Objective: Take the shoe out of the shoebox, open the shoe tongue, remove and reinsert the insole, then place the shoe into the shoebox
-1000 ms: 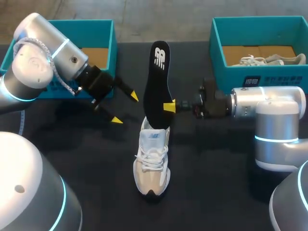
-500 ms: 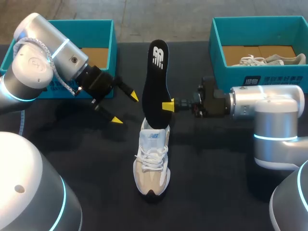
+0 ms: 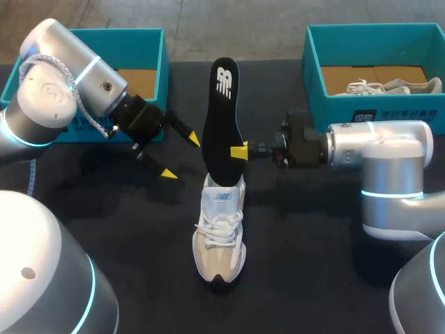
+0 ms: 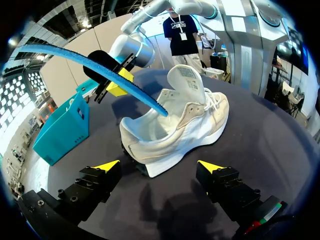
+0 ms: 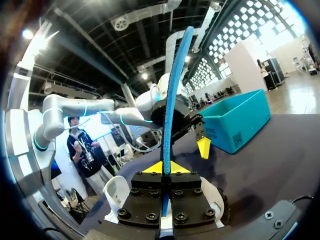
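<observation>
Pinching insole (image 3: 221, 104) mid-length, your right gripper (image 3: 238, 152) held it slanted, lower tip at shoe (image 3: 220, 236) opening; left gripper (image 3: 181, 157) gaped empty.

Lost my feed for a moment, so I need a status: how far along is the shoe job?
Done: the shoe is out on the table, tongue raised. In hand: the right end effector is shut on the insole, its lower end at the shoe's opening; the left end effector hangs open nearby. Left: seating the insole inside, then putting the shoe into the empty shoebox.
</observation>
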Tool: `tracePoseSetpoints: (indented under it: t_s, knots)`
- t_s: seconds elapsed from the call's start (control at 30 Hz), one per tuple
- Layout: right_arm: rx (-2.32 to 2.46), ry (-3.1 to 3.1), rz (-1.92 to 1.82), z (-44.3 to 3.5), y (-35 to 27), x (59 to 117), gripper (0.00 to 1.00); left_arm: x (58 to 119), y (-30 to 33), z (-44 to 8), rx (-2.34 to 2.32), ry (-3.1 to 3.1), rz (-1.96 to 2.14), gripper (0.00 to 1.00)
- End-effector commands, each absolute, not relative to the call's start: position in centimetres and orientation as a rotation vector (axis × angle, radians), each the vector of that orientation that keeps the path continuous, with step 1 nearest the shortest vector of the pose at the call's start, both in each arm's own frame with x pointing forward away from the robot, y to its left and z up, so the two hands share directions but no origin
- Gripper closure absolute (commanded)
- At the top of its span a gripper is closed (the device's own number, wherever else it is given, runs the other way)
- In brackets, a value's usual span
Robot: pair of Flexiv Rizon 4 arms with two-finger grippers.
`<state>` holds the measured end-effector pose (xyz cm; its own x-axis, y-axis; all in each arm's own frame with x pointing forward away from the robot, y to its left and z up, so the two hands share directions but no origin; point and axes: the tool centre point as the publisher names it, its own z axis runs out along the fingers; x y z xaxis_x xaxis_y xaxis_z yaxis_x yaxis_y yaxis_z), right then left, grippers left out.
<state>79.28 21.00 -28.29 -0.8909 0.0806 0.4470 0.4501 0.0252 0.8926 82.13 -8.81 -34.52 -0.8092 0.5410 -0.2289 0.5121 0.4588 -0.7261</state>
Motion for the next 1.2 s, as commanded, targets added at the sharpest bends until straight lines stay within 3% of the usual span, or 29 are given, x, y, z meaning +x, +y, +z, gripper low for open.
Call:
tracePoseSetpoints:
  t_s: [0.03, 1.2]
  knots:
    - [-0.556, -2.035, -1.939, -28.5, 21.3, 79.4, 1.00, 82.1, -8.8, -34.5, -0.959, -2.655, 1.298, 0.00]
    - [-0.601, -2.028, -1.904, -29.6, 22.0, 79.4, 1.00, 82.1, -8.8, -34.5, -0.959, -2.655, 1.298, 0.00]
